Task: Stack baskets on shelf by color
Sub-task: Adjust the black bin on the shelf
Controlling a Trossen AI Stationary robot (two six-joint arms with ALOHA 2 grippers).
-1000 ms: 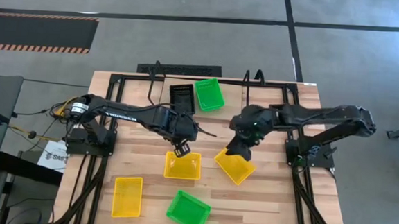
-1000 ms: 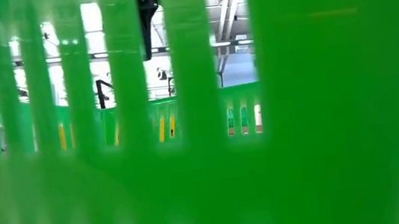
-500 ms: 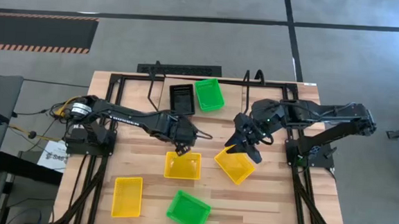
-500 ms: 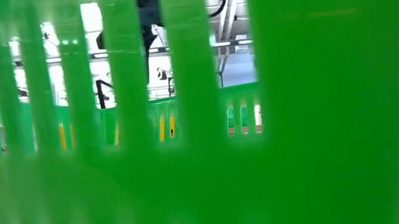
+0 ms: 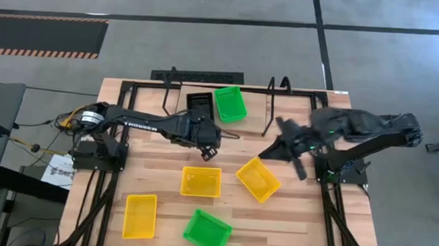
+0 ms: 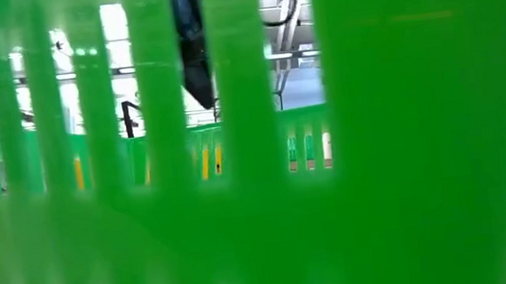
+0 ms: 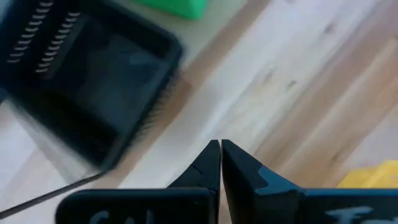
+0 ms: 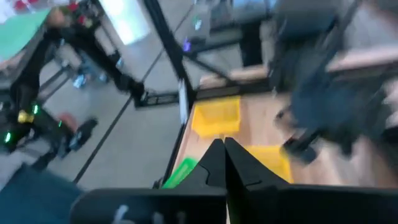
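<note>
Faint white lettering on left arm (image 5: 139, 121), reads "TROSSEN"; no other readable text.

Place: robotics lab or workshop hall.
Floor: bare grey concrete (image 5: 209, 46) with dark seam lines across the upper part of the high view.
Hazard marking: orange-and-black striped strip (image 5: 41, 51) at upper left of the high view.
Worktop: light wood plank surface (image 5: 290, 219) on a black metal frame, centre of the high view.
Wiring: loose cables (image 5: 39, 139) and a printed sheet at left edge.
Background: bright overhead lights (image 6: 116, 28) at top of the low view.
</note>
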